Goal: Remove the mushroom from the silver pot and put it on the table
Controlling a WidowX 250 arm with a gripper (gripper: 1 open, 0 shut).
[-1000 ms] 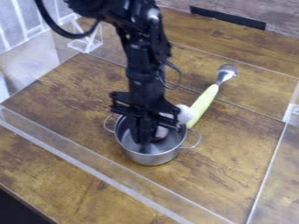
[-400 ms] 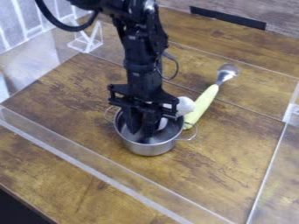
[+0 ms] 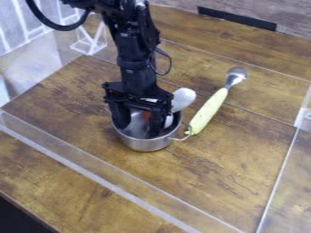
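- One claw of yours hangs spread wide, fingers down inside the silver pot, gripping nothing.
- Mushroom sits just beside it, at the pot's rim.

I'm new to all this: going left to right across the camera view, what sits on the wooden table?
Small shiny silver pot with the black robot gripper above it → white-stemmed toy mushroom → silver spoon with yellow-green handle.

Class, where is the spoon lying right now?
In the camera view, the spoon lies on the table right of the pot, its bowl pointing away toward the far edge.
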